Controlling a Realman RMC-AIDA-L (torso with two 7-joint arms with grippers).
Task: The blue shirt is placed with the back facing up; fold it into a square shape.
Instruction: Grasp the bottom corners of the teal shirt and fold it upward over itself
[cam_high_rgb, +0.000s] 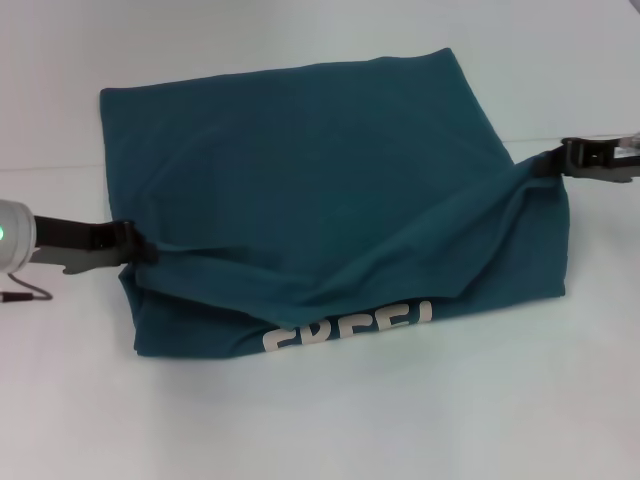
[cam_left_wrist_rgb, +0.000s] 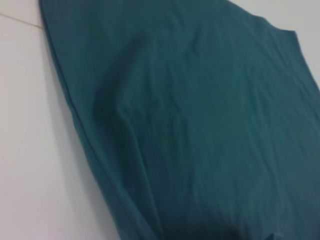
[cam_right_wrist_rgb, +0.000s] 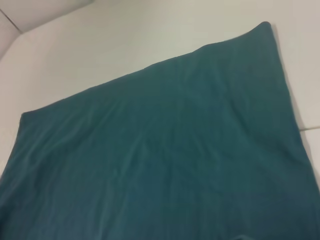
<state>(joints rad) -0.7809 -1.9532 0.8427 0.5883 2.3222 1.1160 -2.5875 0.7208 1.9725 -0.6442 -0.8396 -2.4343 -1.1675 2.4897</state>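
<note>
While the blue shirt (cam_high_rgb: 330, 190) lies on the white tabletop (cam_high_rgb: 320, 420), a folded layer is held at either side edge, pinched by the left hand (cam_high_rgb: 138, 246) and right hand (cam_high_rgb: 552, 163). Soft, light, limp cloth sags between; edges give the best hold.

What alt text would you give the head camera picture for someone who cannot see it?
A big blue shirt lies partly folded on a white table, with white lettering peeking out beneath its front fold. The left pincer and right pincer each grip a side edge.
</note>
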